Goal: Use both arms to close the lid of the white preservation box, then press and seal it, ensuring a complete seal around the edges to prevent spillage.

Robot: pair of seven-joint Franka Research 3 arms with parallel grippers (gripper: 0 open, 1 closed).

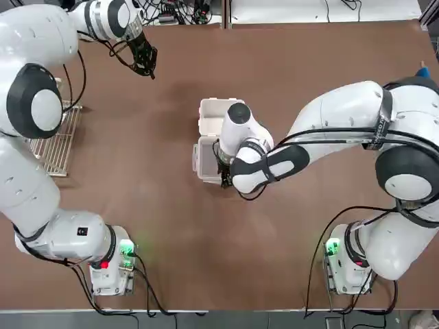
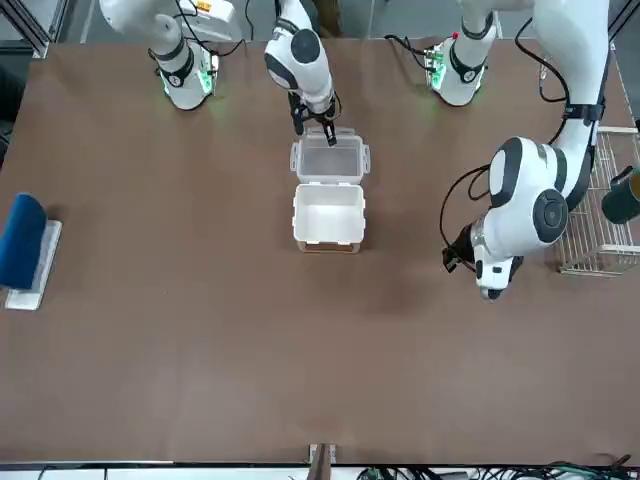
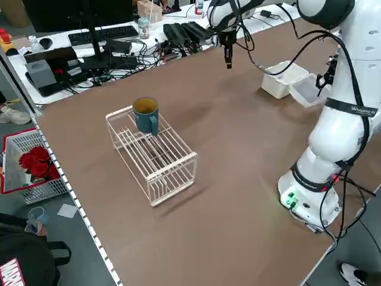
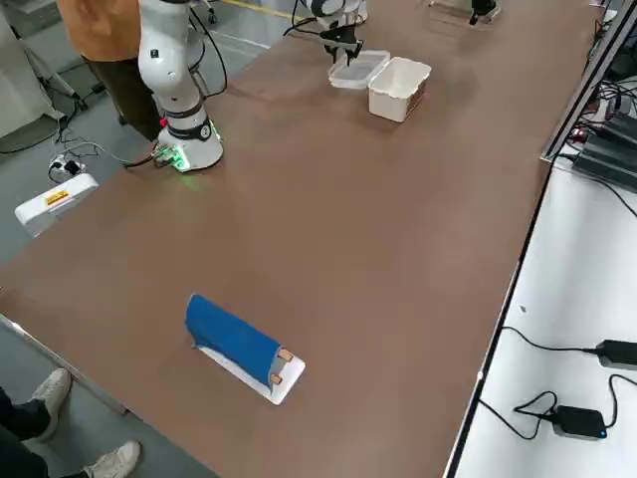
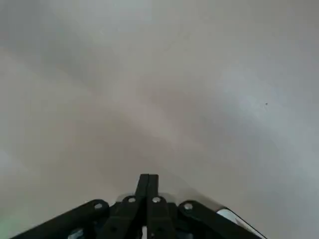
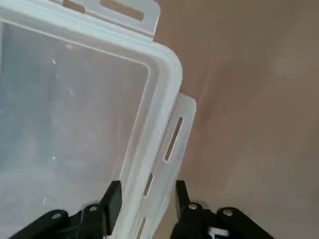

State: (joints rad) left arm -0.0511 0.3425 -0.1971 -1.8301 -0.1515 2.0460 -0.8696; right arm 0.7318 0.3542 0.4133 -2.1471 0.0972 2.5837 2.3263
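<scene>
At the open translucent white plastic lid's [image 6: 75, 114] rim, the half-closed right hand [image 6: 144, 194] should straddle its edge squarely before lifting, not yet gripping

lid [image 2: 329, 160] open at box rim, robot-side of box [image 2: 328, 215] | cup [image 3: 146, 114] on rack [image 3: 156, 156], left side

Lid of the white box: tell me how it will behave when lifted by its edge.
The lid looks thin and translucent, so probably light and bendy. Its smooth rim may slip between the right pincer fingers. It lies open beside the white box, so it should swing.
</scene>
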